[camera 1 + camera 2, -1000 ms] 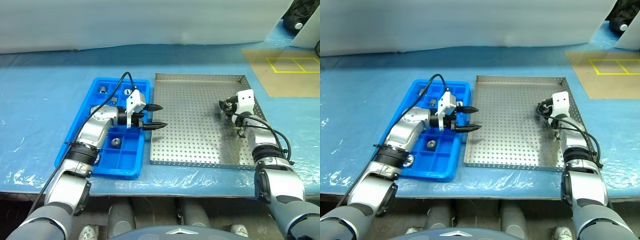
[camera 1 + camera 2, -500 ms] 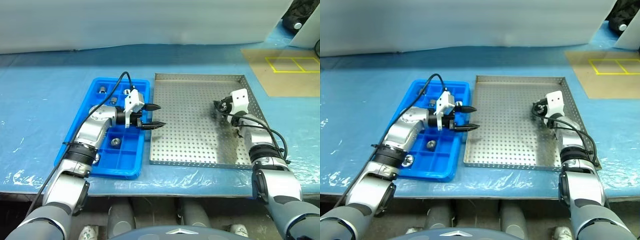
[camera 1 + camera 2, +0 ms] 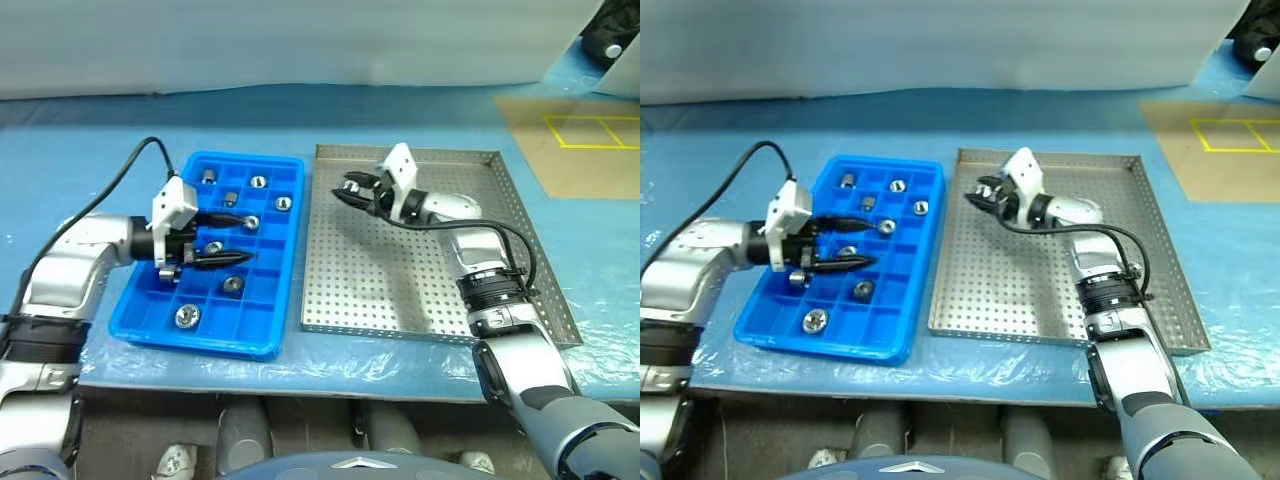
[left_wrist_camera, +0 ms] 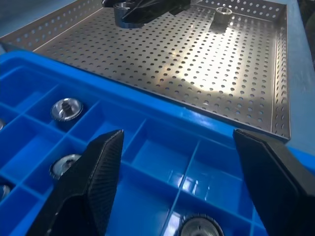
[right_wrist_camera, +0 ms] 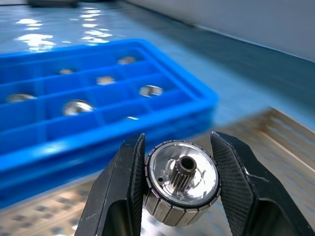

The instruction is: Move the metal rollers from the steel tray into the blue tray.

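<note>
The blue tray (image 3: pixel 288 300) lies left of the steel tray (image 3: pixel 400 290). Several metal rollers (image 3: pixel 232 284) sit in separate compartments of the blue tray. My left gripper (image 3: pixel 235 237) hovers open over the middle of the blue tray, with nothing between its fingers (image 4: pixel 93 182). My right gripper (image 3: pixel 350 190) hangs above the far left part of the steel tray, shut on a metal roller (image 5: pixel 182 183) that faces the blue tray. In the left wrist view one more roller (image 4: pixel 222 11) lies on the steel tray's perforated floor beyond the right gripper.
Both trays rest on a pale blue plastic sheet (image 3: pixel 90 160) over the table. A brown board with yellow tape lines (image 3: pixel 570 140) lies at the far right. A black cable (image 3: pixel 130 165) loops from the left wrist.
My right gripper swung left across the steel tray from its right side to its far left part, carrying the roller. The left gripper pulled left from the trays' shared edge to over the blue tray.
</note>
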Available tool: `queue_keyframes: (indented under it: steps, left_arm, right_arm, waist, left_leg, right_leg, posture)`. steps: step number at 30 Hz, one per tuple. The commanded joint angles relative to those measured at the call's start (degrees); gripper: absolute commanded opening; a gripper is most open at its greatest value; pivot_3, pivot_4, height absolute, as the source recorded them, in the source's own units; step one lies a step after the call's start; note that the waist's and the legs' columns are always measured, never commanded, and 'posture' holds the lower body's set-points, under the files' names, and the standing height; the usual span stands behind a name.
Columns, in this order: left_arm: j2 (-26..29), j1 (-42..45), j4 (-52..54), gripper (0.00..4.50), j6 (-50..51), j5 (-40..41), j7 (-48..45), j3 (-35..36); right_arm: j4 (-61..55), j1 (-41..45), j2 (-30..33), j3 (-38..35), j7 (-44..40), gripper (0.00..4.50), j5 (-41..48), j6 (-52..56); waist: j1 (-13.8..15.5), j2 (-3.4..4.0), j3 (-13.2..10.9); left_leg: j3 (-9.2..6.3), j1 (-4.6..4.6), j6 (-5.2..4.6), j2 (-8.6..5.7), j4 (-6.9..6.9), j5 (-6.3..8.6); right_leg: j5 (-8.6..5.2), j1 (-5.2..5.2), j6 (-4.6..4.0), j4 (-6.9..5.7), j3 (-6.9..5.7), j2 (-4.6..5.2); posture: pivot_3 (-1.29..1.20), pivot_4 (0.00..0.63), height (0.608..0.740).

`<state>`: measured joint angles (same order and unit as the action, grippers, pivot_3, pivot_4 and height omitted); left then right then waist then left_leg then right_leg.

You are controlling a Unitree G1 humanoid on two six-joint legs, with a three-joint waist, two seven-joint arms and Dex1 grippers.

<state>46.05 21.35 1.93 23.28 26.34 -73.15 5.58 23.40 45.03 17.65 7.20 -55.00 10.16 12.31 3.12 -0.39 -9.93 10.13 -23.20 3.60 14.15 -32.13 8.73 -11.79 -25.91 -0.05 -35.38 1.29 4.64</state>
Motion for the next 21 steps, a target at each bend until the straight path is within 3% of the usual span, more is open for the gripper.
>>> queue_keyframes:
  steps: [1,9,19,21]
  left_arm:
    - [2.02,-4.68,7.55,3.74,2.37,3.08,2.39,4.89]
    - [2.57,-17.5,19.22,3.74,6.7,6.62,9.22,12.53]
    - [2.24,-21.66,24.04,3.74,8.14,8.86,13.44,12.88]
    - [2.43,-20.64,23.43,3.74,7.93,8.75,13.52,12.18]
  right_arm:
    - [-1.51,2.65,-1.73,2.37,-4.48,1.67,1.42,0.33]
    - [3.55,5.27,-6.11,6.33,-10.3,1.67,0.05,-1.93]
    - [4.26,2.87,-7.64,9.26,-12.68,1.67,-1.14,-2.6]
    - [5.58,2.75,-7.67,9.24,-12.52,2.4,-1.48,-3.14]
  waist:
    - [0.83,0.01,-0.01]
    - [3.17,-0.01,-0.01]
    - [4.33,-0.02,-0.01]
    - [4.32,-0.02,-0.01]
  left_leg:
    - [0.0,0.0,0.01,0.0,0.0,-0.01]
    - [-0.08,-0.05,0.22,0.25,0.01,-0.13]
    - [-0.13,-0.04,0.36,0.43,-0.03,-0.21]
    - [-0.15,-0.02,0.44,0.48,-0.03,-0.26]
  right_leg:
    - [0.0,0.0,0.0,0.0,-0.01,0.01]
    - [-0.05,-0.06,-0.07,-0.1,-0.16,-0.02]
    - [-0.06,-0.07,-0.09,-0.21,-0.19,-0.18]
    - [-0.06,-0.08,-0.1,-0.26,-0.19,-0.24]
  posture:
    - [0.13,0.15,0.74]
    - [0.26,0.15,0.74]
    - [0.26,0.15,0.74]
    - [0.26,0.15,0.74]
